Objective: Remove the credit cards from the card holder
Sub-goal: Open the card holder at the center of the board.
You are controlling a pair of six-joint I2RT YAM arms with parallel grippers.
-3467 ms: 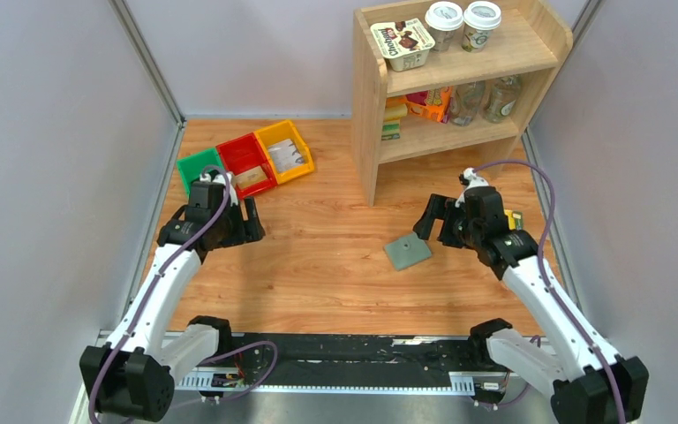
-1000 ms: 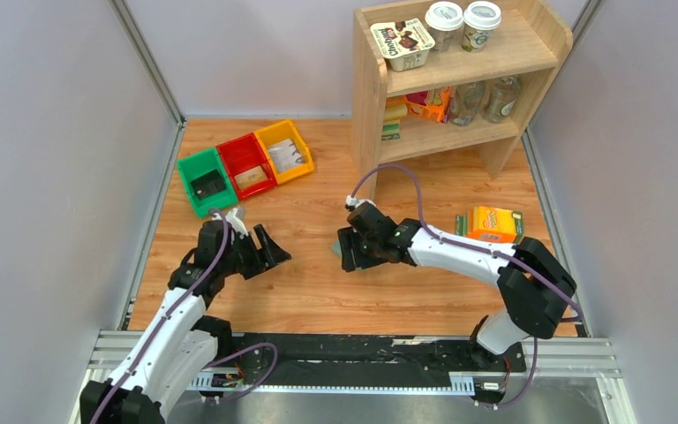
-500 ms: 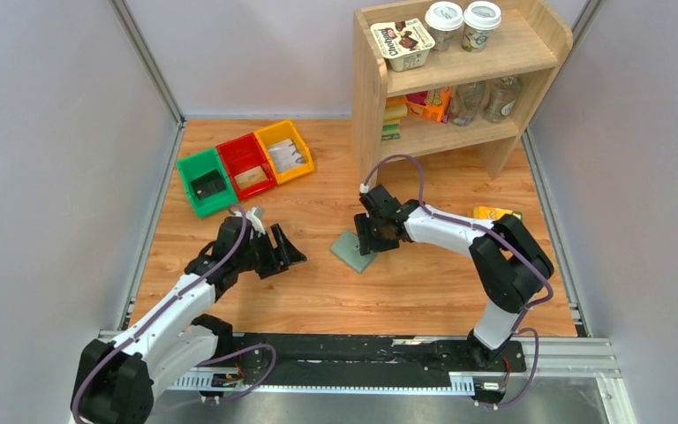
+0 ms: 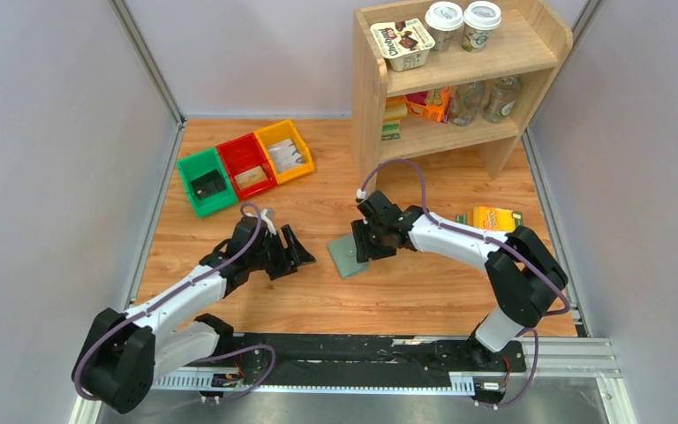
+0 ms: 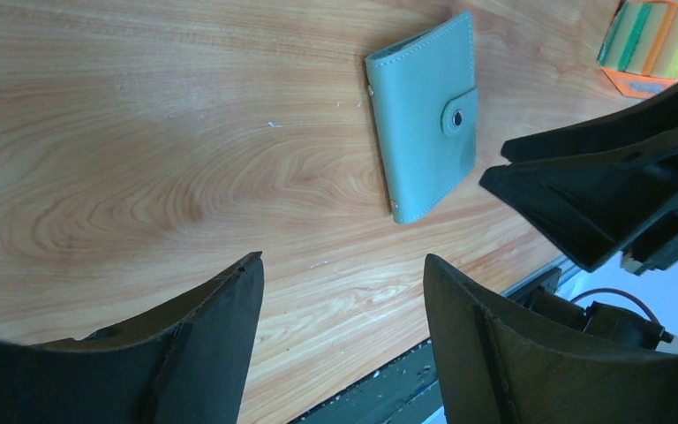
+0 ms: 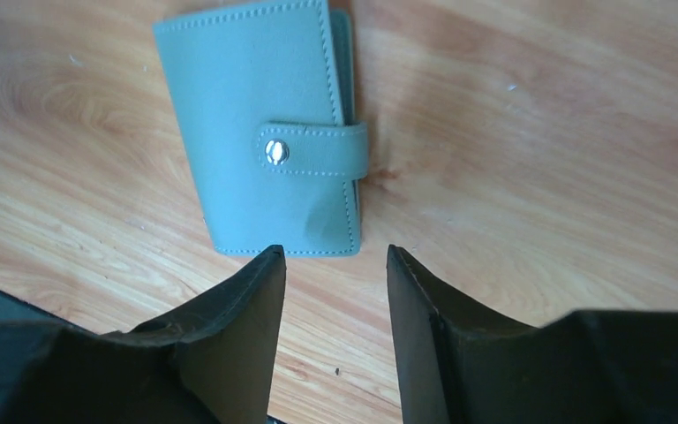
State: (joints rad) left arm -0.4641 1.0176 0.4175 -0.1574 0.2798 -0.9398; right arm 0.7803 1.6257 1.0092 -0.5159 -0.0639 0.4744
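Observation:
The card holder [image 4: 344, 256] lies flat on the wooden table, closed, grey-green, its strap snapped down by a metal stud [image 6: 272, 152]. The credit cards are hidden inside it. My right gripper [image 4: 366, 248] stands at the holder's right edge. In the right wrist view the right gripper [image 6: 334, 253] is open and empty, with the card holder [image 6: 256, 124] just beyond its tips. My left gripper [image 4: 300, 252] is a short way left of the holder. In the left wrist view the left gripper [image 5: 342, 265] is wide open and empty, with the card holder [image 5: 424, 115] ahead of it.
An orange carton with green ends [image 4: 493, 218] lies behind the right arm's forearm. Green [image 4: 203, 181], red [image 4: 247, 165] and yellow [image 4: 284, 150] bins sit at the back left. A wooden shelf [image 4: 371, 106] with cups and bottles stands at the back. The black rail [image 4: 353, 349] marks the near edge.
The left arm has reached right, closer to the card holder. The right gripper's jaws have narrowed and the holder has slid slightly left and nearer.

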